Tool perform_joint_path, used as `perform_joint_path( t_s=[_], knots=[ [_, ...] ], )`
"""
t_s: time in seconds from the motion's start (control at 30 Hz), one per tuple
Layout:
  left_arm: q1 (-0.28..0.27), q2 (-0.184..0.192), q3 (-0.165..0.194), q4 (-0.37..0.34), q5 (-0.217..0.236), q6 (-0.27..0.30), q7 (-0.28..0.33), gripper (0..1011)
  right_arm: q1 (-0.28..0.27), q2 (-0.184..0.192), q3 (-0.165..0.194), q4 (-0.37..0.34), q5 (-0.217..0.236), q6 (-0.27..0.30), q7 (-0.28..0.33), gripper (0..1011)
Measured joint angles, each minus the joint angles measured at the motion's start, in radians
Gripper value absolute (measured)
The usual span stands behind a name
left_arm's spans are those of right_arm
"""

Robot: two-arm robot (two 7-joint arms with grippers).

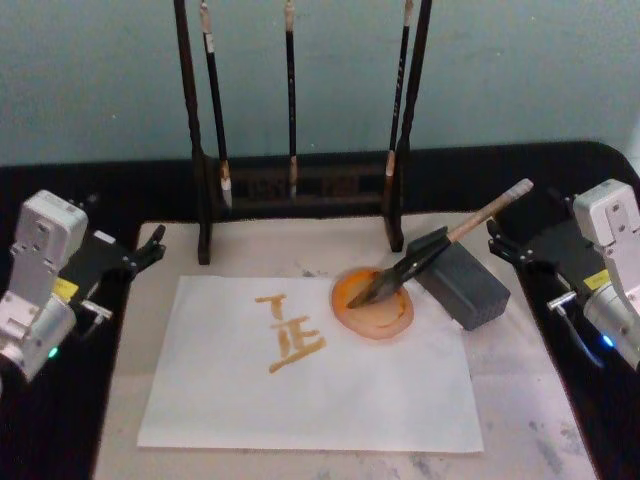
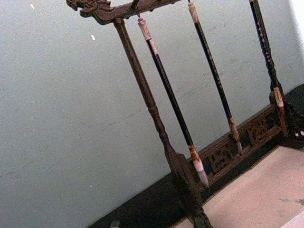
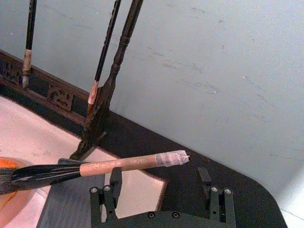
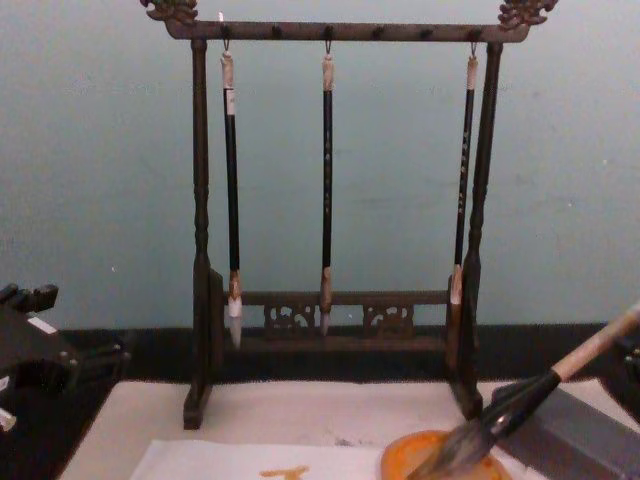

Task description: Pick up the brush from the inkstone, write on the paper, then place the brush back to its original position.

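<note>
**Brush propped on the block, both my hands apart from it**

The large calligraphy brush with a pale tan handle and black lower shaft lies tilted. Its thick grey-brown tuft rests in the round orange dish, and its shaft leans on the upper edge of the dark grey rectangular block just beside the dish. The handle end points up and toward my right side.

My right hand hovers over the black tabletop, near that handle end, and the head view shows a gap between them. In the right wrist view its two black fingers are spread wide, gripping nothing.

My left hand hangs at the left edge of the cream-beige mat, well apart from the brush. In the chest view its fingers also look spread.

The white sheet of paper lies flat on the mat in front of me. It bears small orange brush strokes near its middle, and the dish sits on its far right corner.

Behind the paper stands the dark carved wooden rack, with three slim black-shafted brushes hanging tip down.
</note>
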Motion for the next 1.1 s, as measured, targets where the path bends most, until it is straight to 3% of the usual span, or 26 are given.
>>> perform_joint_path(
  t_s=[1.1],
  knots=[
    [0.0,0.0,0.0,0.0,0.0,0.0,0.0,1010,0.0,0.0,0.0,0.0,0.0,0.0,0.0,1000]
  ],
)
